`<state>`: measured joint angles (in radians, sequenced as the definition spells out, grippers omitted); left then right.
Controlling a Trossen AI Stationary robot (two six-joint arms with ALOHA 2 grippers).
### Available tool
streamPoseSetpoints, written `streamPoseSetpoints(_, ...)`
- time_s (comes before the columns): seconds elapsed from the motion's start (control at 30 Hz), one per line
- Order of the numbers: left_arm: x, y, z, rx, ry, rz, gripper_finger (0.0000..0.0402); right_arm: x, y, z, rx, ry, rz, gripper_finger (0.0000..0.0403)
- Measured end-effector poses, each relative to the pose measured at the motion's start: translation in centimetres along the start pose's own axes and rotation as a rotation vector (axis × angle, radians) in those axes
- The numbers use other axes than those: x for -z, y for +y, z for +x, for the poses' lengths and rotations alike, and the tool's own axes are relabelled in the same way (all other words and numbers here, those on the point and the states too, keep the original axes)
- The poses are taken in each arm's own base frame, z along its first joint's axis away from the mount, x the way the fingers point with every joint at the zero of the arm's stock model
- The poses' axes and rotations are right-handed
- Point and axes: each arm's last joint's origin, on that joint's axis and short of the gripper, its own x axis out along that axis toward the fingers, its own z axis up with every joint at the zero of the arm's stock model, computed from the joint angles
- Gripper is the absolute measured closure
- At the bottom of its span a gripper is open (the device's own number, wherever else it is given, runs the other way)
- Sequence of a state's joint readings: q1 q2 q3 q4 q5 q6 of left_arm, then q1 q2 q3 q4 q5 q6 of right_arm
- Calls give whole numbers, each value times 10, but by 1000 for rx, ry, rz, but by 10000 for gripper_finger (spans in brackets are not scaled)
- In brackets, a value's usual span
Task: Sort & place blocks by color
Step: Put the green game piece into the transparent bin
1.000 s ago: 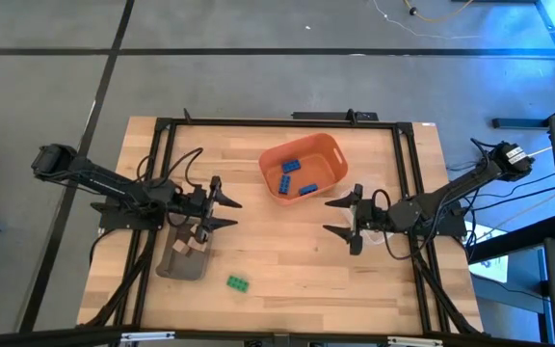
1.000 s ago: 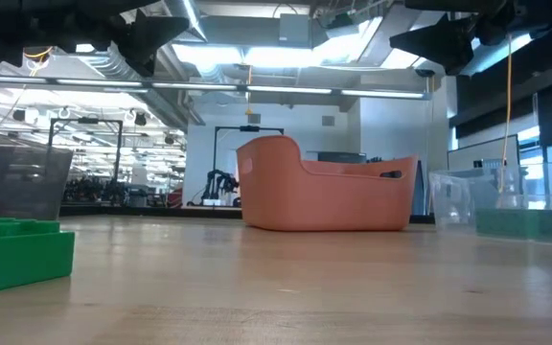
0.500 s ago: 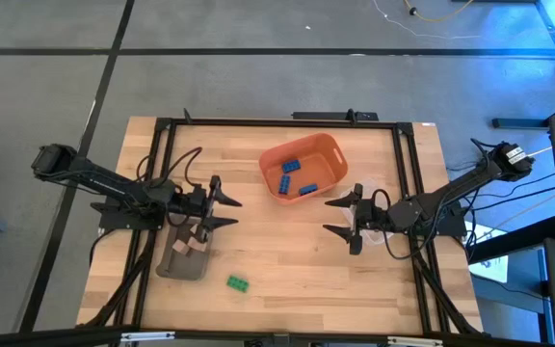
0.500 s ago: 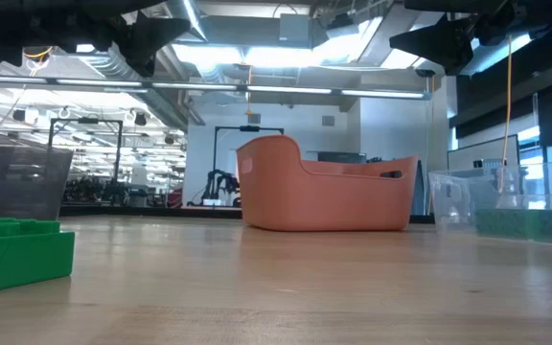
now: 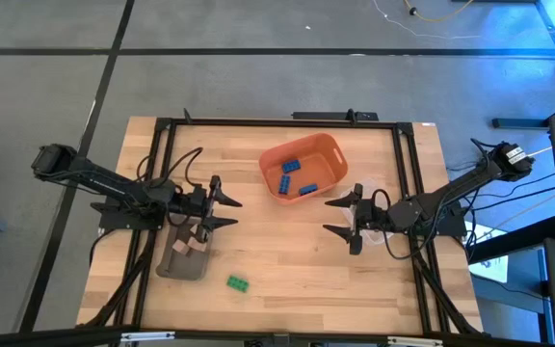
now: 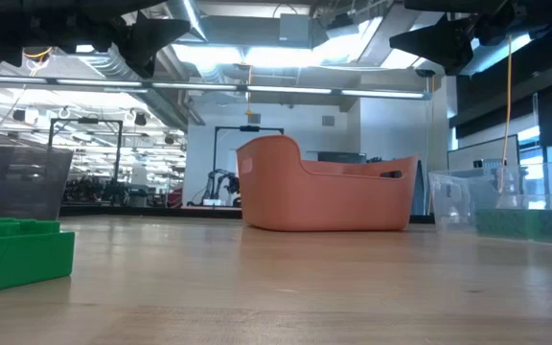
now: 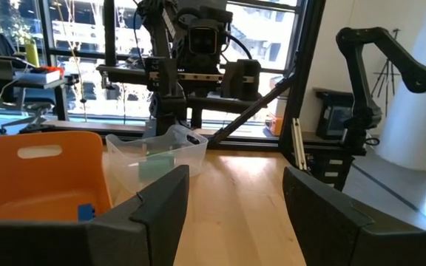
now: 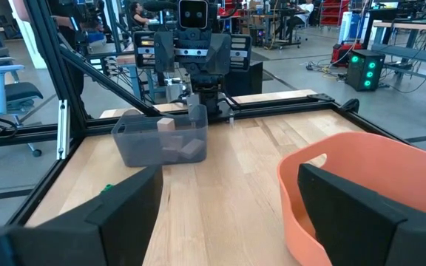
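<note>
One green block lies loose on the table (near its front edge). It should be approached from above by the left pincer, held open; the right pincer waits open.

A pale wooden table with visible grain carries a smooth orange plastic bin.

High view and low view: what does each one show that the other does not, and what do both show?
Only the high view shows the blue blocks inside the orange bin, and the grey-brown tray. Only the low view shows the room behind the table. Both show the two grippers, the orange bin and the green block lying on the table.
</note>
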<state>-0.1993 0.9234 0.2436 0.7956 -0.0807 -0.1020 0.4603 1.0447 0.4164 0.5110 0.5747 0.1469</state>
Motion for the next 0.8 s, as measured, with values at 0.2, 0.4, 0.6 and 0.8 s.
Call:
streamPoseSetpoints(0.2,0,0,0,0,-1,0,192,0,0,0,0,0,0,86)
streamPoseSetpoints(0.4,0,0,0,1,-1,0,192,0,0,0,0,0,4,86)
streamPoseSetpoints(0.6,0,0,0,1,-1,0,192,0,0,0,0,0,2,86)
streamPoseSetpoints(0.8,3,-4,2,8,33,-98,192,0,0,0,0,0,7,86)
